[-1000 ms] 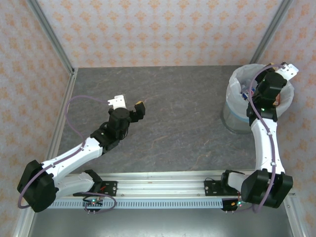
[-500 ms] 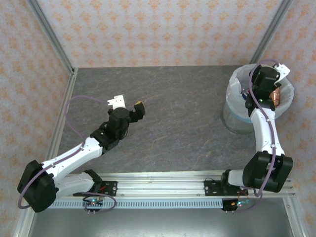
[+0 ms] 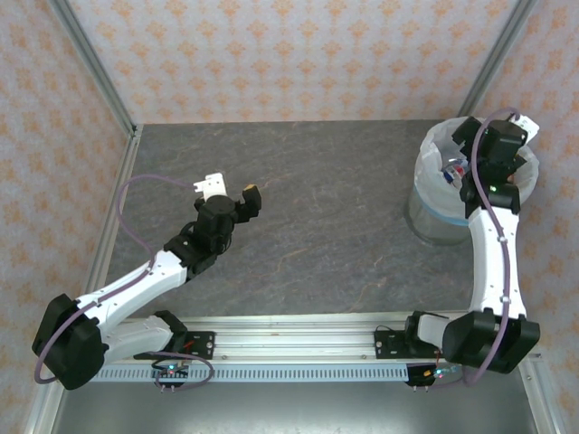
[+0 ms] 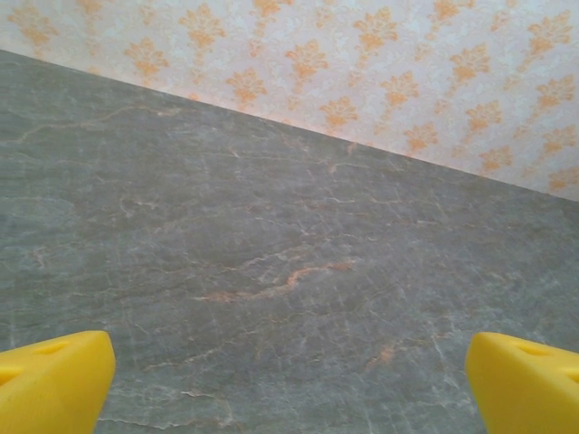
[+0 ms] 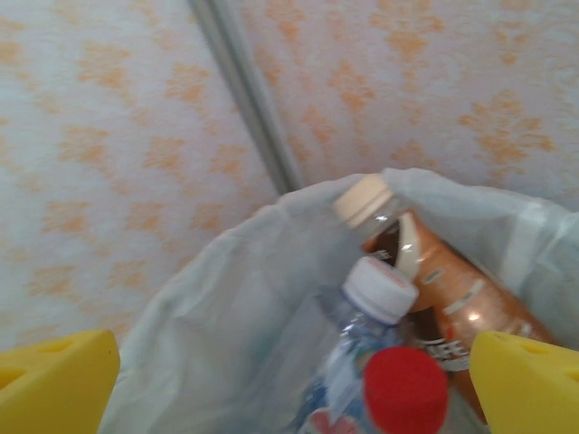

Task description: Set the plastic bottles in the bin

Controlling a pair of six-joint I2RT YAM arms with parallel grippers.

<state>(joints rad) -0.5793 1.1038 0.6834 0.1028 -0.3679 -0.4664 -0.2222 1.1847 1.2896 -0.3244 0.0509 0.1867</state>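
**Release over the bin.** The right end effector (image 3: 498, 140) hangs above the bin (image 3: 425, 212) at the far right corner of the table (image 3: 344, 181). Its yellow fingers (image 5: 54, 380), closed a second ago, now stand wide apart with nothing between them. Half a second ago a brown bottle showed beside the wrist, over the rim. The right wrist view now looks down on a tan-capped bottle (image 5: 407, 244) of brown drink, a white-capped bottle (image 5: 380, 289) and a red-capped bottle (image 5: 405, 389), lying together inside the white liner (image 5: 226, 298).

The likely reading is that the load has just been dropped. Every bottle in sight is in the bin, so the task appears at or near its end.

The right arm rises from its base with the forearm nearly straight and the wrist tipped down toward the bin mouth. The left end effector (image 3: 233, 190) has shifted slightly to the left. It is open and carries nothing, held over the table on a bent arm, well apart from the bin and pointing toward the patterned back wall (image 4: 362, 54).
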